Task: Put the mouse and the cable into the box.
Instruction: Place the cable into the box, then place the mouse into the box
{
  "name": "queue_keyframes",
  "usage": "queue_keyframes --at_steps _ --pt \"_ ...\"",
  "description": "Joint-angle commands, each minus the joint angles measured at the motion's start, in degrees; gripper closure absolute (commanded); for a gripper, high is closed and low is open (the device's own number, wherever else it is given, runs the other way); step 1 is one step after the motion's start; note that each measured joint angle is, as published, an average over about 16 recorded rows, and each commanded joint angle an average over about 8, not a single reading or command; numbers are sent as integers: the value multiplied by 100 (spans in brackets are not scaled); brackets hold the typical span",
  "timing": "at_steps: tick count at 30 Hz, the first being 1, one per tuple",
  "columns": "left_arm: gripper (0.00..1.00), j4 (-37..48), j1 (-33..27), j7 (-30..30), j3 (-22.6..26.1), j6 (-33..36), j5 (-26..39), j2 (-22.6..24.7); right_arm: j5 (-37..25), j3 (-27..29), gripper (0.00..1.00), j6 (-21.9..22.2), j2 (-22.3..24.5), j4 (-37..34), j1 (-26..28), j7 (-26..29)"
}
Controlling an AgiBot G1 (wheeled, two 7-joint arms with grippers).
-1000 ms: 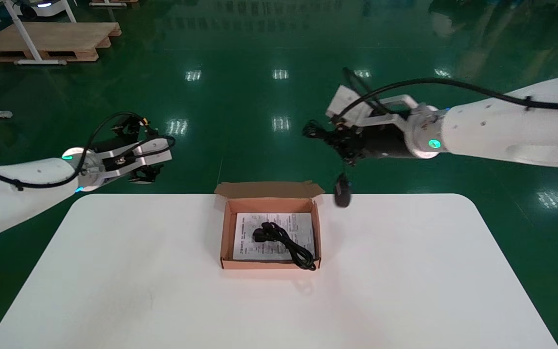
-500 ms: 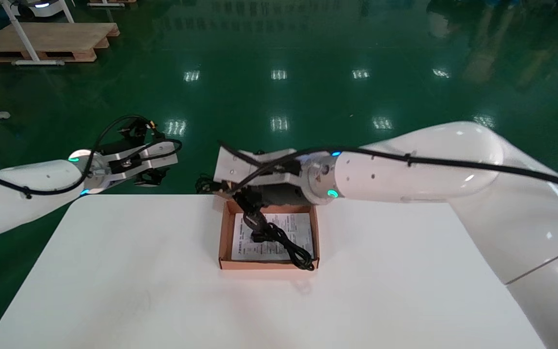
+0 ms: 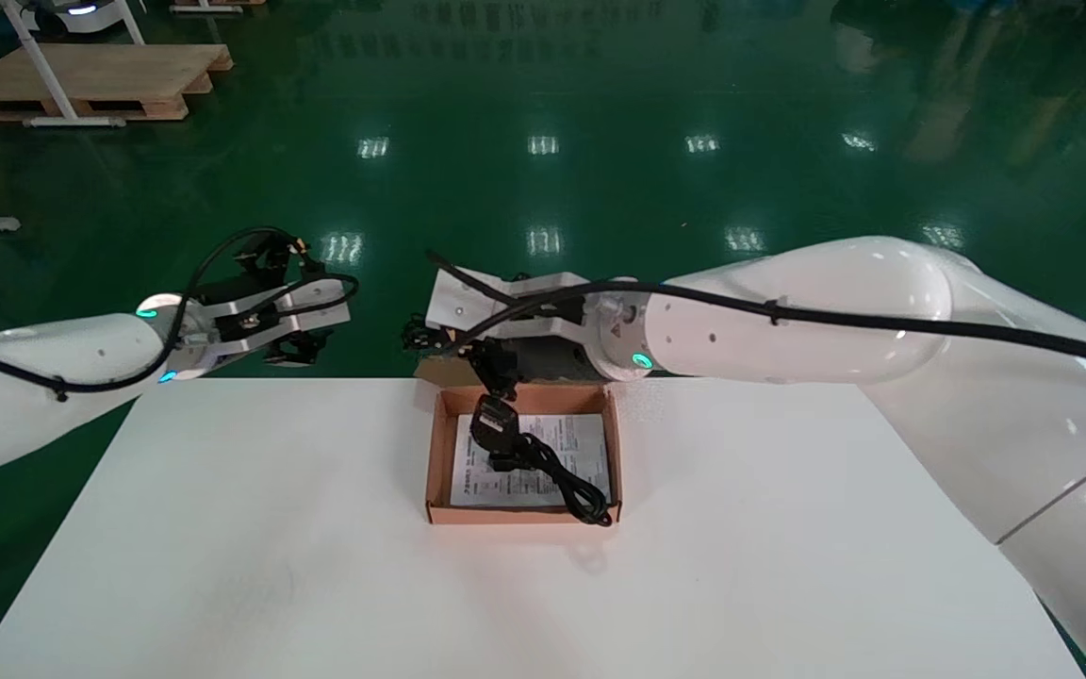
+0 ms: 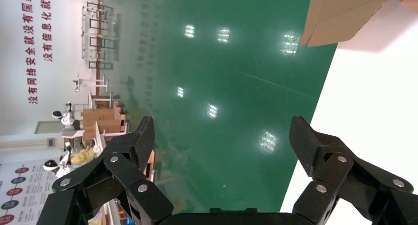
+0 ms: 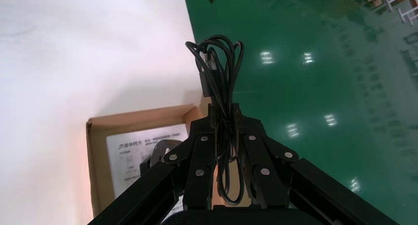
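**Right gripper (image 5: 223,111) clamped narrow on the coiled cord (image 5: 217,62), above the box's far wall.**
The mouse (image 3: 493,421) dangles from the cord over the box (image 3: 521,515), beside the cable (image 3: 567,481) lying inside. If the cord is released here, the coil may fall outside the rim and drag the mouse out. The left gripper (image 3: 303,344) hangs wide open off the table (image 3: 222,566).

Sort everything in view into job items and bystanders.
Job items:
mouse, hanging over the box
mouse cord, clamped in right gripper
black cable, lying in box

Bystanders:
leaflet in box
wooden pallet on floor
left gripper, open, beyond table edge
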Motion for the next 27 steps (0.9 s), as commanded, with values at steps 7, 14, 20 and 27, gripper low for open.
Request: queue_keyframes --at_steps 7,14,20,27 --pt "0 -204 21 -437 64 23 341 -69 453 -324 100 12 29 76 176 45" --pt "0 -367 41 -791 96 53 637 -120 556 -638 100 140 24 51 87 -33" --pt "0 -500 60 -1078 108 85 890 -159 580 -907 100 439 1 -32 34 126" --pt "0 -648 85 -1391 108 128 1177 -198 514 -1336 100 751 -27 -227 -44 480"
